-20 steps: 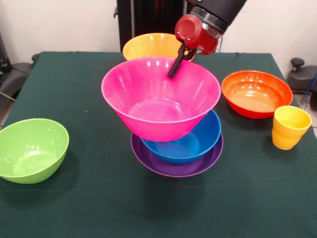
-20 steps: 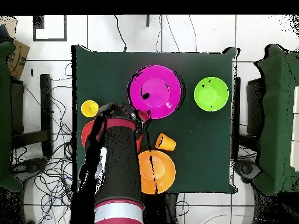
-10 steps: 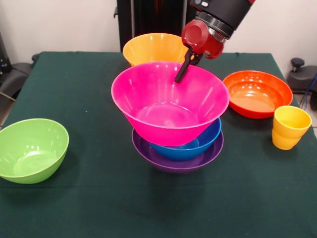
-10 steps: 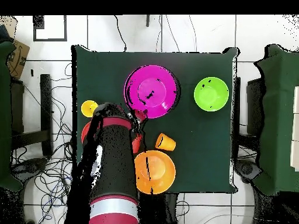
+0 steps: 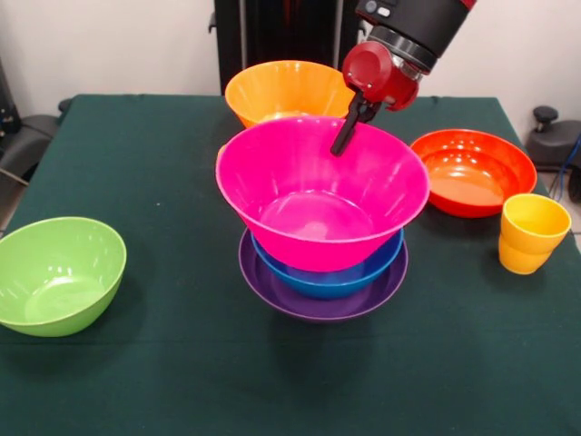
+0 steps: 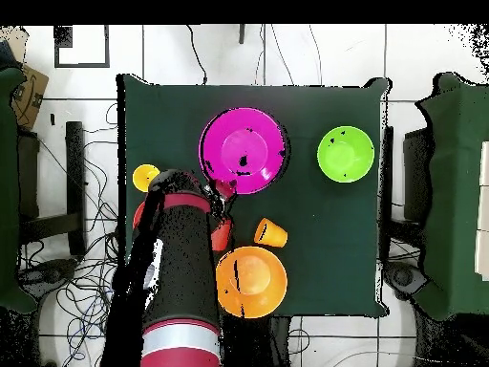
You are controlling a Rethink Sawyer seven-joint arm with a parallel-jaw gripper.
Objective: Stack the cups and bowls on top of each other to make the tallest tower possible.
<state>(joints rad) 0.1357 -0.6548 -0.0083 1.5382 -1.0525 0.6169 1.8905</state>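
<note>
At the table's middle, the pink bowl [image 5: 322, 195] sits in the blue bowl [image 5: 329, 271] on the purple bowl [image 5: 320, 300], forming the tower. The gripper [image 5: 346, 134] is clenched on the pink bowl's far rim. Around it stand the yellow bowl [image 5: 283, 89], orange-red bowl [image 5: 472, 171], yellow cup [image 5: 531, 232] and green bowl [image 5: 56, 272].

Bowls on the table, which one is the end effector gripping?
The pink bowl, held by its far rim by the end effector, atop the blue and purple bowls.
</note>
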